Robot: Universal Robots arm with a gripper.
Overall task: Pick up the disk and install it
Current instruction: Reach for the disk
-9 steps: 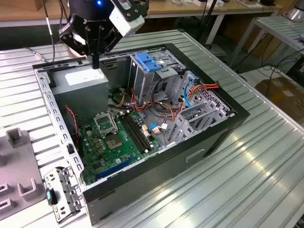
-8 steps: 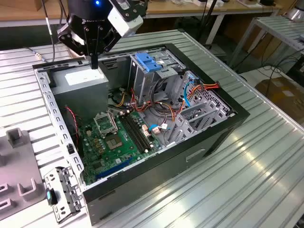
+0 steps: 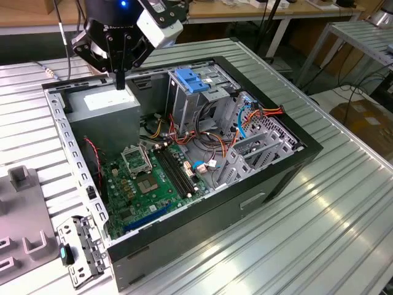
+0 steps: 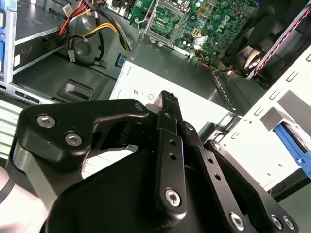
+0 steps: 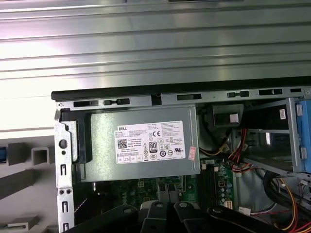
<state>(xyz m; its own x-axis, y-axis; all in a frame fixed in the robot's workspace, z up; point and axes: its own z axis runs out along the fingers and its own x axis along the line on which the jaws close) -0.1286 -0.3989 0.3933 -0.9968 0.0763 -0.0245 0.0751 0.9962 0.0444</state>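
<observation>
black fingers (image 4: 167, 116) pinched together — pointing down over power supply (image 3: 107, 100).

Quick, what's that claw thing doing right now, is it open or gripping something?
Gripper: closed, fingers pressed together with nothing between them, above the grey power-supply box.

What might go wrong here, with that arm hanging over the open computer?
1. The gripper hangs over the power supply, fingers shut and empty. If it dropped lower, it might strike that box or the case rim beside it.
2. Loose cables lie by the cage. Anything moved through there might snag them.
</observation>
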